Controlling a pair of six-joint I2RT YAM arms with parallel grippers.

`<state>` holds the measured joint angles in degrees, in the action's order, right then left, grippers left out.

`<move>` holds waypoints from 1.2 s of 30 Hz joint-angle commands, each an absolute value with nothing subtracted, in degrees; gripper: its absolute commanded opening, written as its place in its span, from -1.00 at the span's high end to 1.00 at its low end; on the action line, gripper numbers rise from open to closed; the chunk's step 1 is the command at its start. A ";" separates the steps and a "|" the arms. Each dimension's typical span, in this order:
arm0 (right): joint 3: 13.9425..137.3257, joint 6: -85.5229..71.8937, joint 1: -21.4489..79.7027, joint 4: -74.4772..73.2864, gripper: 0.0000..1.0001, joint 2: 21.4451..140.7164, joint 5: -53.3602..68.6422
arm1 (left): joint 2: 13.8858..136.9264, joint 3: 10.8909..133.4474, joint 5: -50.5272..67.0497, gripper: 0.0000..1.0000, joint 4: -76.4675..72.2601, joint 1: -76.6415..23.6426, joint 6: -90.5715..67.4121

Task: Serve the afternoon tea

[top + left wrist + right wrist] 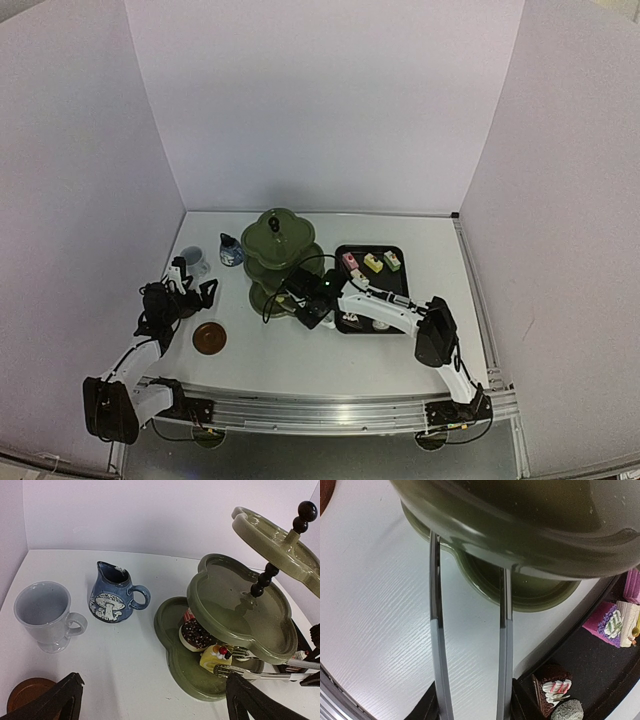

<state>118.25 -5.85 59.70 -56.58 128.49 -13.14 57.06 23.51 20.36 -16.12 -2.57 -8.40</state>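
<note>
The olive-green three-tier stand point(282, 250) point(235, 605) point(530, 525) stands mid-table. On its bottom tier lie a chocolate-topped cake point(195, 634) and a yellow roll cake point(215, 657). My right gripper point(308, 306) point(472, 710) is shut on the metal tongs point(436, 630). The serrated tong tips point(240, 670) reach under the middle tier and stand slightly apart on either side of the yellow roll. My left gripper point(193, 283) point(155, 710) hangs open and empty near the white mug point(192, 262) point(42, 612) and the blue pot point(231, 250) point(111, 595). A brown coaster point(209, 338) point(27, 692) lies near it.
The black tray point(395, 290) point(580, 665) sits right of the stand, with pink point(350, 261), yellow point(373, 263) and green point(392, 261) cakes at its far end and a chocolate slice point(555, 687) near my right gripper. White walls enclose the table on three sides.
</note>
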 commanded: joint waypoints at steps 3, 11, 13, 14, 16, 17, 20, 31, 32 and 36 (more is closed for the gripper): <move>117.08 -7.56 59.70 -55.64 0.24 122.76 -14.63 | 57.43 24.33 20.55 -0.99 -18.22 -2.27 -7.87; 111.19 -8.77 59.72 -56.18 0.26 116.55 -12.54 | 57.41 24.36 20.44 -0.99 -17.85 -2.26 -7.66; 107.93 -8.71 59.72 -56.16 0.26 114.16 -10.47 | 57.44 24.30 20.54 -0.99 -18.02 -2.27 -7.73; 106.64 -8.70 59.74 -56.17 0.26 112.68 -9.74 | 57.48 24.29 20.59 -0.99 -18.16 -2.28 -7.73; 103.96 -8.72 59.71 -56.32 0.27 110.31 -8.71 | 57.66 24.29 20.65 -0.99 -18.18 -2.27 -7.72; 102.99 -8.77 59.69 -56.34 0.27 108.94 -8.52 | 57.69 24.28 20.65 -0.99 -18.16 -2.27 -7.68; 100.09 -8.86 59.72 -56.67 0.27 105.02 -8.52 | 57.74 24.21 20.62 -0.99 -18.07 -2.25 -7.65; 92.47 -14.07 55.53 -70.91 0.29 96.08 -14.40 | 58.08 24.19 21.07 -0.99 -18.87 -2.21 -7.39; 91.34 -14.33 54.79 -70.96 0.29 95.30 -14.52 | 58.16 24.19 21.16 -0.99 -18.89 -2.26 -7.38; 88.66 -14.49 48.64 -71.50 0.30 93.39 -13.98 | 58.12 24.09 21.36 -0.99 -18.99 -2.26 -7.31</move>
<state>90.49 -12.78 53.74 -68.81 97.15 -12.67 57.96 23.51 20.56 -16.60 -2.57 -8.36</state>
